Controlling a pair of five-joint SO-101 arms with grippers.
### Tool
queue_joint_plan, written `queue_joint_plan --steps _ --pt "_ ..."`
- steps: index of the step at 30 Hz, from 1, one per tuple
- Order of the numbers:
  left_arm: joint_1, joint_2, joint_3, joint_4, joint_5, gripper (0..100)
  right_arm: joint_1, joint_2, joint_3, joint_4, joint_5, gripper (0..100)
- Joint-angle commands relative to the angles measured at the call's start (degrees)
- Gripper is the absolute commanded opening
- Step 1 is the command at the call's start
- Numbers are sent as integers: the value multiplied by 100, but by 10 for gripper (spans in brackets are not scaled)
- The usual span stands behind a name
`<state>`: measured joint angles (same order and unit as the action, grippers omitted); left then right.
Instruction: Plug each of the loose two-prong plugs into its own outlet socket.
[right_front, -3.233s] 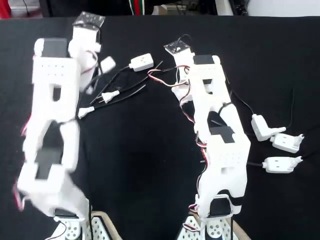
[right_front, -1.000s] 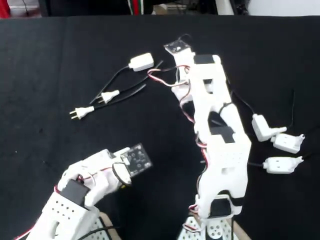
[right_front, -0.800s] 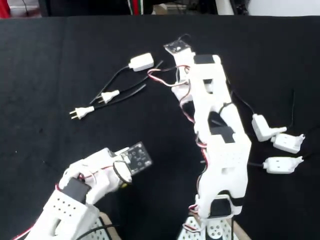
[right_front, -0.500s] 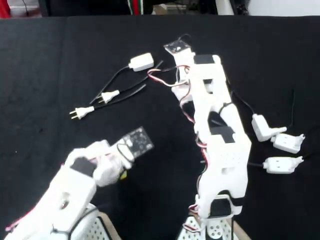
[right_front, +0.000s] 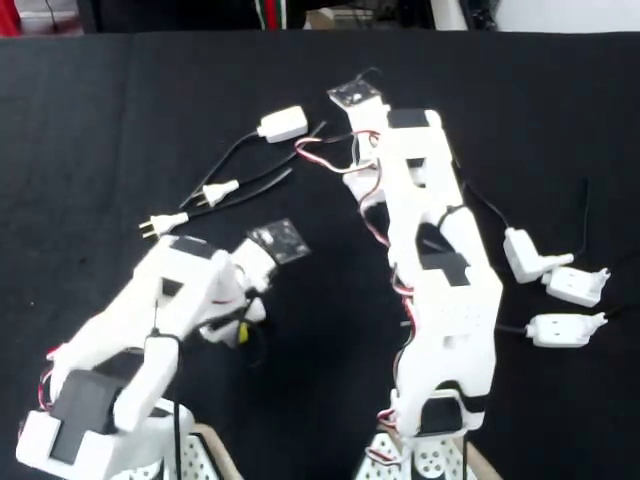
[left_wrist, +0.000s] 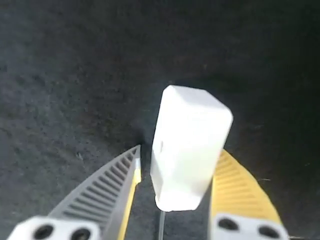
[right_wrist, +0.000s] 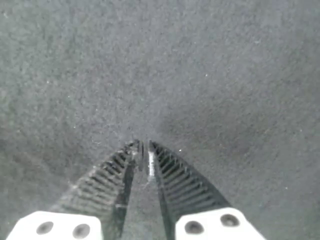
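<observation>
— Where's the piece to grip?
— A white socket block (left_wrist: 190, 145) sits between the jaws of the left gripper (left_wrist: 180, 150), which are not yet closed on it. A thin cord (left_wrist: 161, 229) trails from its back end. That arm's wrist hangs over the near-left part of the black cloth (right_front: 90, 120).
— And the plugs?
— Two lie just beyond it, prongs bare: one plug (right_front: 220, 190), and the other plug (right_front: 162, 225) a little nearer and further left. A second socket (right_front: 282, 124) lies farther off, with nothing in it as far as I can see.
— So how far along?
— Early, I'd judge. Nothing on the left side is mated, and both plugs there need a socket.
— The right side?
— Three white pieces (right_front: 560, 328) cluster at the right edge, beyond the right arm (right_front: 445, 300). They're too small to tell whether any are joined. The right gripper (right_wrist: 144, 145) has its jaws together on nothing, over bare cloth.
— Anything else unclear?
— I can't make out slots on the near block's end face, so which way it should meet a plug is a guess
</observation>
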<state>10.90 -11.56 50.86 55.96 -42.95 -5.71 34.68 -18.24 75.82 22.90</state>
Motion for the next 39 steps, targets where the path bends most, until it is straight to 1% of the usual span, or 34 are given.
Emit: queue_joint_plan --steps 1,3,4,5,7,10,14,16,18,19,21,25,27,30,35,37,39 --pt "-286 62 -277 18 -211 180 88 -22 -119 -18 -9 13" --pt "-259 53 -330 176 -202 99 88 -22 -119 -18 -9 13" --pt "-251 53 -444 343 -193 47 88 -22 -119 -18 -9 13" --pt "-224 53 -576 571 -176 20 88 -22 -119 -18 -9 13" --pt "-163 26 -804 1011 -123 45 88 -22 -119 -18 -9 13" --pt "-84 -308 -945 1336 -105 32 88 -22 -119 -18 -9 13" --pt "13 -958 -637 1134 -105 30 88 -22 -119 -18 -9 13" --pt "171 -1152 -268 809 -97 33 88 -22 -119 -18 -9 13" --pt "277 -1187 66 299 123 35 88 -22 -119 -18 -9 13" --pt "286 -1152 198 35 246 48 88 -22 -119 -18 -9 13" --pt "215 -1081 303 -281 396 105 88 -22 -119 -18 -9 13" --pt "-4 -1002 189 -352 387 263 88 -22 -119 -18 -9 13" --pt "-154 -1011 75 -325 387 320 88 -22 -119 -18 -9 13" --pt "-391 -1011 -198 -229 404 332 88 -22 -119 -18 -9 13" --pt "-409 -1029 -655 369 422 332 88 -22 -119 -18 -9 13" --pt "-286 -1178 -796 642 501 332 88 -22 -119 -18 -9 13" --pt "31 -1530 -822 888 809 332 88 -22 -119 -18 -9 13"
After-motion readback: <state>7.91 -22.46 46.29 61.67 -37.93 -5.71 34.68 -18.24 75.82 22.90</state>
